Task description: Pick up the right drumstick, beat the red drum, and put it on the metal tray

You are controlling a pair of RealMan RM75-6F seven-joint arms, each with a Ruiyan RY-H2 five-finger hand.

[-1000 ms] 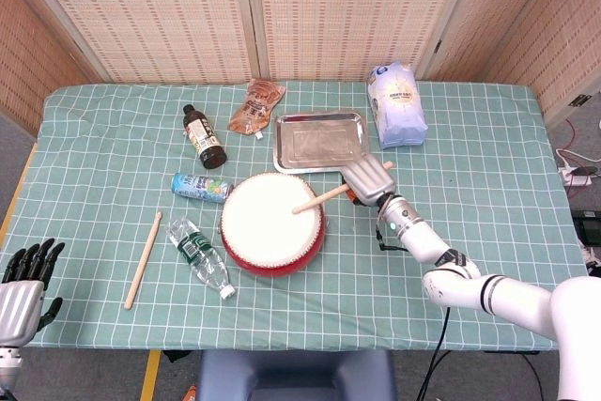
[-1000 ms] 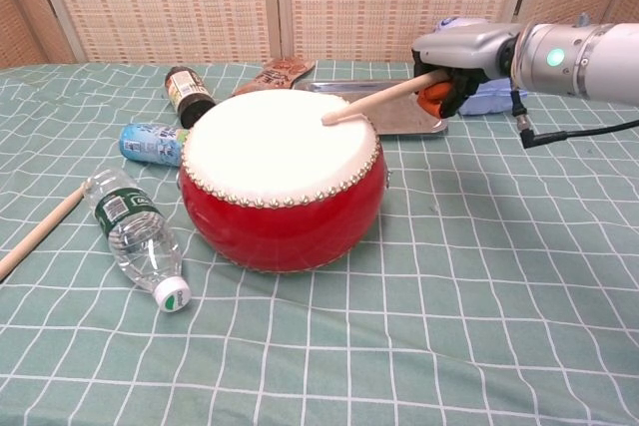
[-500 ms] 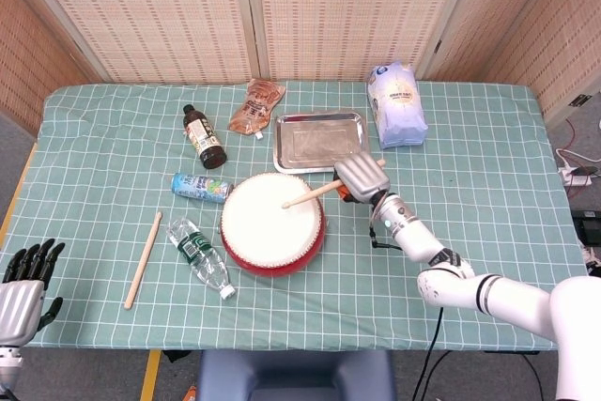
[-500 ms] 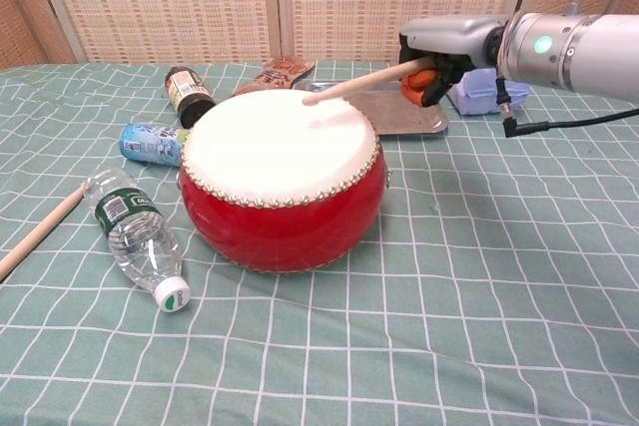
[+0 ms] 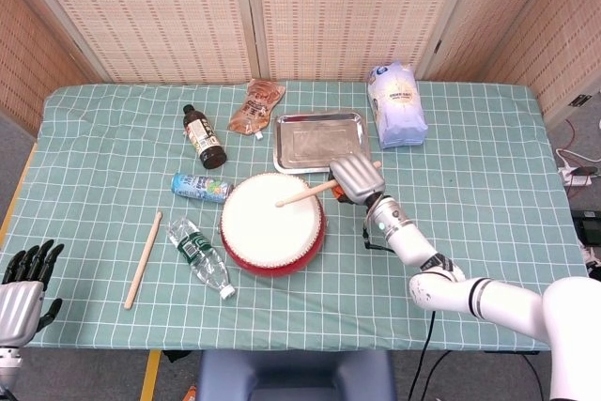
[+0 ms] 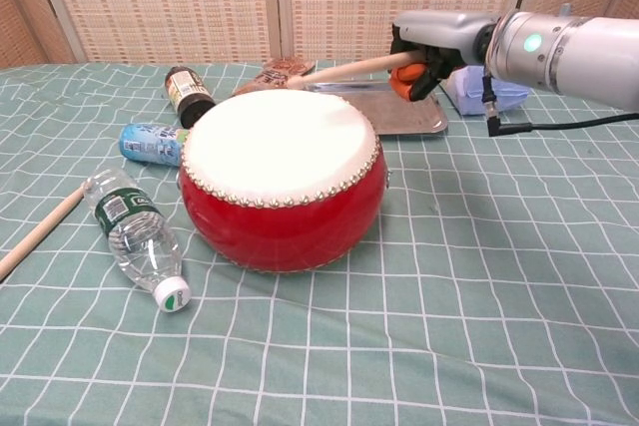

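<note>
The red drum [image 5: 272, 224] [image 6: 282, 180] with its white skin stands at the table's middle. My right hand [image 5: 349, 178] [image 6: 431, 40] grips a wooden drumstick [image 5: 304, 195] [image 6: 344, 69] at the drum's far right side. The stick is raised and its tip hangs above the skin without touching it. Behind the drum lies the metal tray [image 5: 319, 140] [image 6: 399, 115], with nothing in it. My left hand [image 5: 26, 279] hangs off the table's near left corner, fingers apart and holding nothing.
A second drumstick [image 5: 143, 259] [image 6: 40, 231] lies left of the drum beside a water bottle [image 5: 200, 257] [image 6: 133, 235]. A blue can [image 5: 201, 187], a dark bottle [image 5: 204, 136], a brown pouch [image 5: 254, 106] and a white bag [image 5: 396, 103] lie around the tray.
My right hand has moved left and lifted the drumstick. Its tip rose off the drum skin and now points toward the near left.
</note>
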